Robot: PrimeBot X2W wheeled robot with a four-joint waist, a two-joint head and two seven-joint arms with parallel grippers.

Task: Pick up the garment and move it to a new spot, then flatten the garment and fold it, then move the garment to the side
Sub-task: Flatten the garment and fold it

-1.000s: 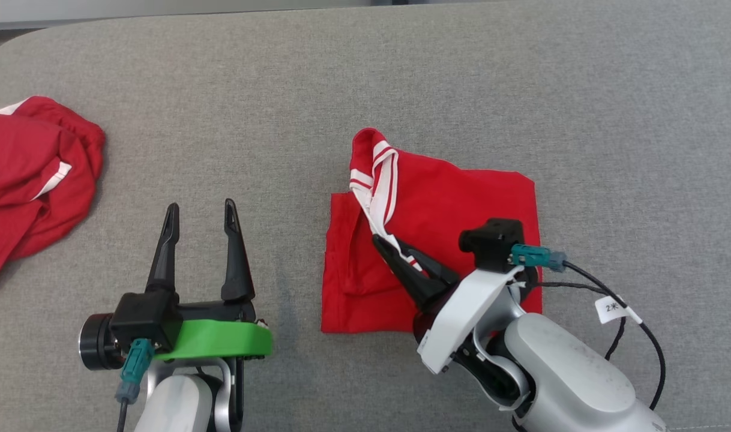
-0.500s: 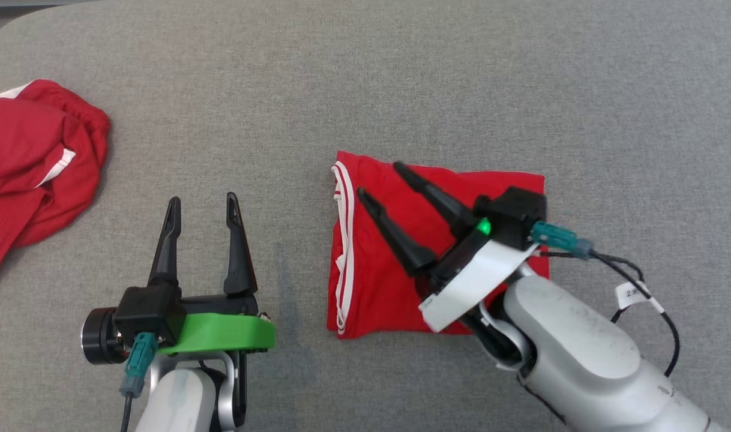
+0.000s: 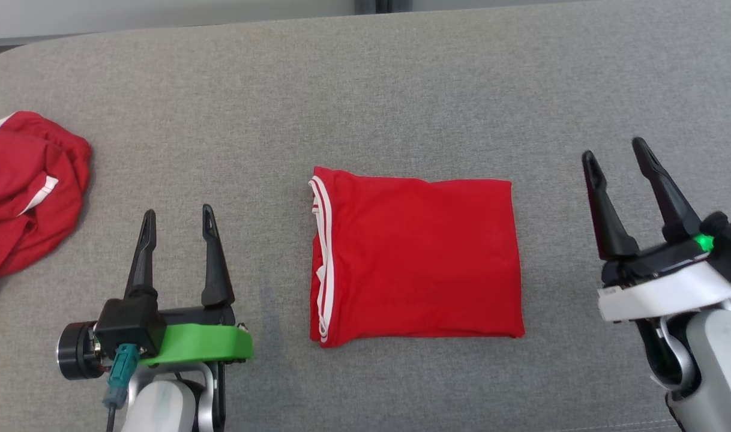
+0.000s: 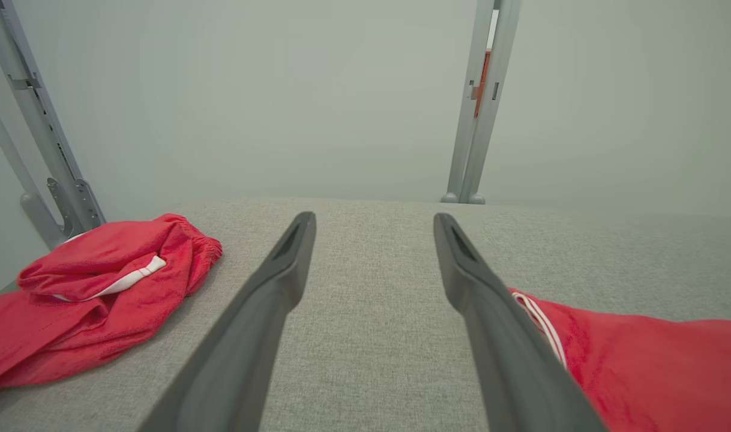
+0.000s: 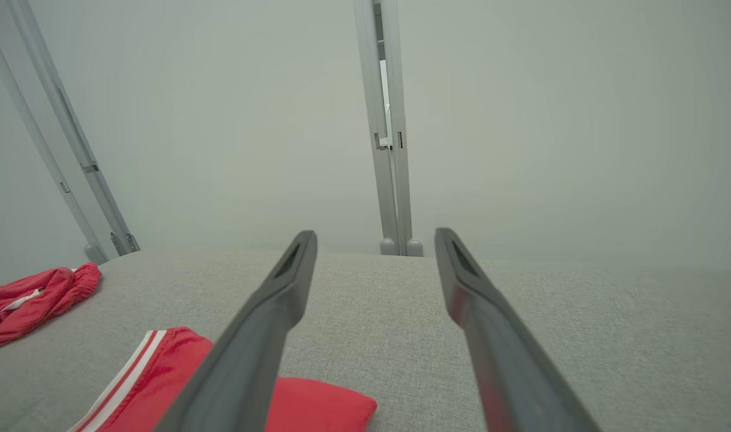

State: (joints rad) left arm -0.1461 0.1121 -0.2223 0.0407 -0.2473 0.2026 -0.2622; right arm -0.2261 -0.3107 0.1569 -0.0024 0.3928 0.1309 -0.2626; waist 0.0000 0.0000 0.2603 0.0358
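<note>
- My left claw (image 3: 178,210) hovers over the desk (image 3: 401,90), its fingers apart and holding nothing.
- My right claw (image 3: 613,148) also stands with its fingers spread and nothing between them, tips pointing away from me.
- The garment (image 3: 413,258) lies between the two claws and touches neither. It is folded into a flat red rectangle, with its white-striped edge toward my left claw.
- A crumpled red cloth (image 3: 23,180) sits at the desk's left edge, beyond my left claw and well apart from the garment.
</note>
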